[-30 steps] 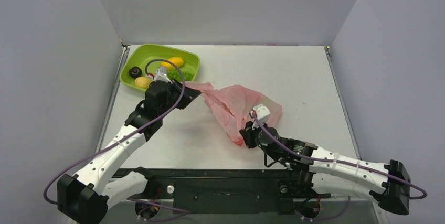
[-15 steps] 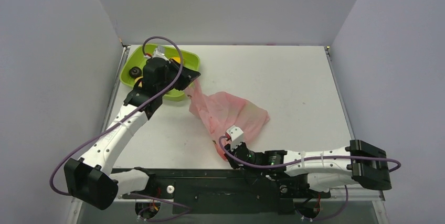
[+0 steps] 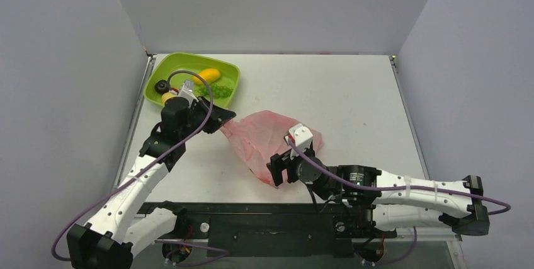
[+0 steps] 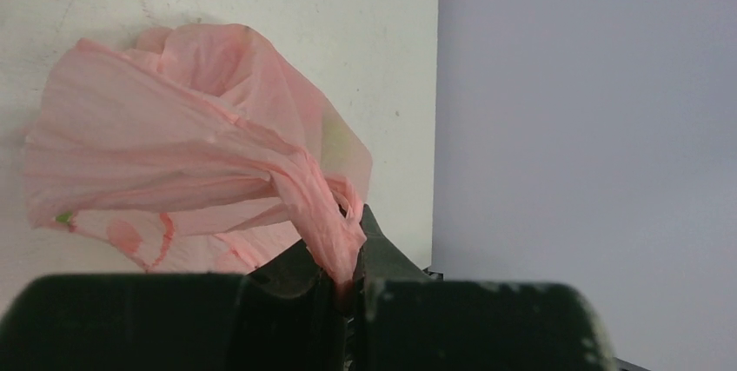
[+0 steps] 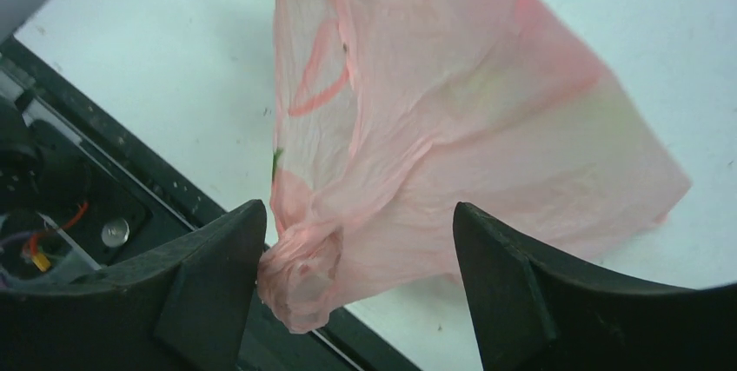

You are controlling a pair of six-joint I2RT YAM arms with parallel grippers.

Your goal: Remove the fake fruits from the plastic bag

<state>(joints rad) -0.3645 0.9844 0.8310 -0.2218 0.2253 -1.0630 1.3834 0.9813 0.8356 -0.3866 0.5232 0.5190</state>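
Note:
The pink plastic bag point(image 3: 267, 140) hangs in the air over mid-table and looks limp. My left gripper point(image 3: 221, 121) is shut on its twisted handle point(image 4: 323, 215) at the bag's left end. My right gripper point(image 3: 277, 169) stands open at the bag's near corner; a bunched knot of plastic point(image 5: 300, 275) rests against the left finger point(image 5: 213, 288), while the right finger point(image 5: 513, 288) stands apart. A pale greenish patch point(image 5: 600, 119) shows through the plastic; I cannot tell what it is. A dark plum point(image 3: 162, 85) and a yellow lemon point(image 3: 167, 97) lie in the tray.
The lime-green tray point(image 3: 165, 64) sits at the far left, also holding a mango point(image 3: 208, 75) and green grapes point(image 3: 215, 91). The black base rail point(image 3: 252, 215) runs along the near edge, close under the bag's knot. Grey walls enclose the table.
My right gripper has opened and let go of the bag's near corner. The left arm swung over the tray and back again, still holding the handle, and the bag shifted with it.

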